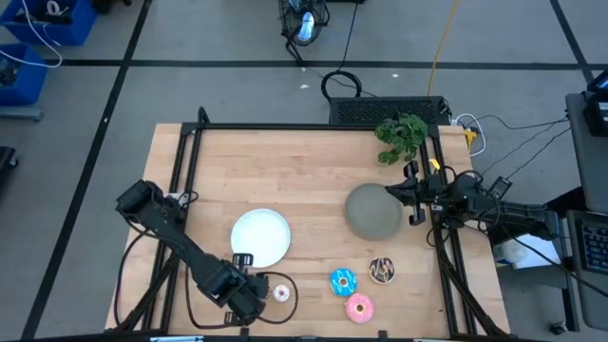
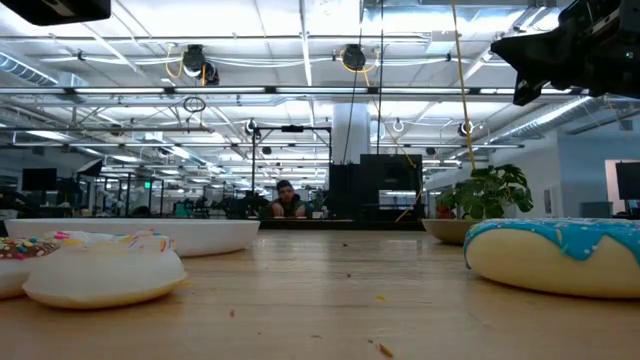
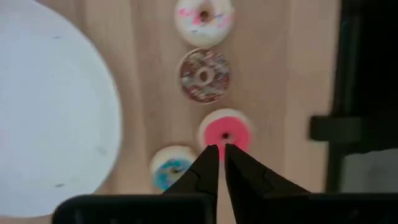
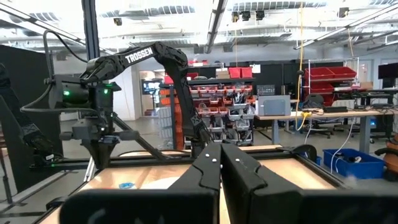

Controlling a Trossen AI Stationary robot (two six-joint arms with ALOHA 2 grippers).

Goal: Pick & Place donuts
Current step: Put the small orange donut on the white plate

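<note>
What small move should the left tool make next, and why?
Probably open its fingers: the left tool is shut, with its tips beside the small red donut. The right tool waits by the grey plate.

Light wood table (image 1: 304, 171), planked, matt, visible grain. Black metal frame (image 1: 313, 126) along the edges, matt. White plate (image 1: 260, 237): smooth, faintly glossy. Grey plate (image 1: 372, 211): matt. Donuts (image 1: 343, 282): smooth, soft sheen, plastic-like icing. Left gripper (image 3: 220, 155): matt black plastic fingers
</note>
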